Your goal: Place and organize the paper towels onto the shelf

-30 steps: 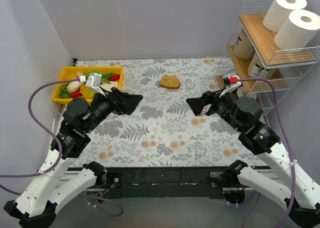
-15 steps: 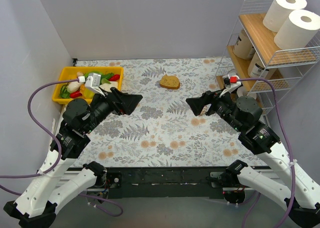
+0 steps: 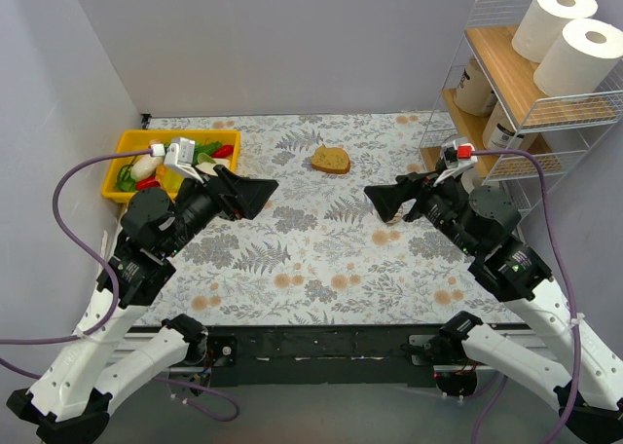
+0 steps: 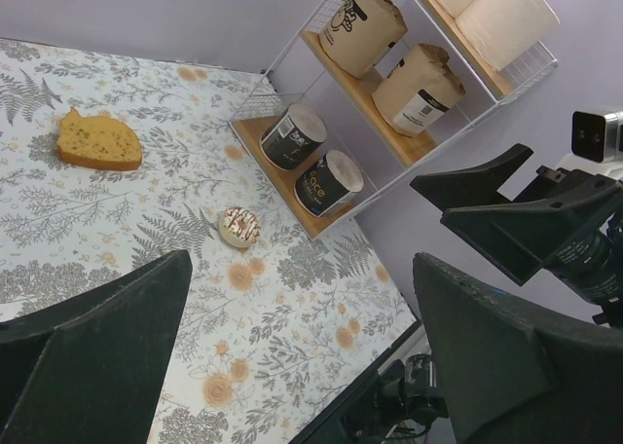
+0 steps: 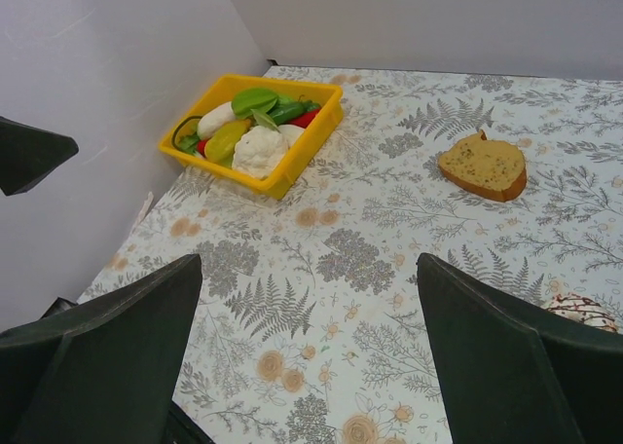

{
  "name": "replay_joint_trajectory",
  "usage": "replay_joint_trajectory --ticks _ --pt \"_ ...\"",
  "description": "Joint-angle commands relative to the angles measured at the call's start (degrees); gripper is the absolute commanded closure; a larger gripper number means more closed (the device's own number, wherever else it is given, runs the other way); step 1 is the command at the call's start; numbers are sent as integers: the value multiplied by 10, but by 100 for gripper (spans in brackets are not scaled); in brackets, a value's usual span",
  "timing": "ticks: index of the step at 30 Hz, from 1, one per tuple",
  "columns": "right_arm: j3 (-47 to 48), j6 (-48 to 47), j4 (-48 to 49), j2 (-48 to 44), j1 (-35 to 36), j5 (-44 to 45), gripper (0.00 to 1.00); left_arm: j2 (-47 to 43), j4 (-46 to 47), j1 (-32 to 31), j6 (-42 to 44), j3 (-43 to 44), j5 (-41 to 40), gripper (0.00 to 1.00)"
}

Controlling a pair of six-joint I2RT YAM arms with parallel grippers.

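Observation:
The white wire shelf (image 3: pixel 508 74) stands at the table's right edge. Two plain white paper towels (image 3: pixel 555 20) stand on its top board and two brown-wrapped rolls (image 3: pixel 479 86) on the middle board. The left wrist view shows the shelf (image 4: pixel 365 108) with the white rolls (image 4: pixel 487 11), the brown-wrapped rolls (image 4: pixel 362 25) and two dark-labelled rolls (image 4: pixel 292 134) on the bottom board. My left gripper (image 3: pixel 255 196) (image 4: pixel 302 347) is open and empty above the table's left half. My right gripper (image 3: pixel 382 203) (image 5: pixel 310 347) is open and empty, left of the shelf.
A yellow bin (image 3: pixel 127 147) (image 5: pixel 321 113) of toy vegetables sits at the back left. A slice of bread (image 3: pixel 331 160) (image 5: pixel 484 166) (image 4: pixel 97 142) lies at the back middle. A small round disc (image 4: pixel 238 226) (image 5: pixel 582 311) lies on the cloth near the shelf's foot.
My right arm has shifted slightly to the right and back. My left arm has barely moved. Both grippers stay open and empty.

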Motion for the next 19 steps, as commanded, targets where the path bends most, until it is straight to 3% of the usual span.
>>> replay_joint_trajectory --ticks 1,19 --pt "30 3 14 -1 -2 1 1 -3 1 0 -2 19 0 2" --pt "34 18 19 -2 -2 5 2 -13 -5 0 3 15 -5 2"
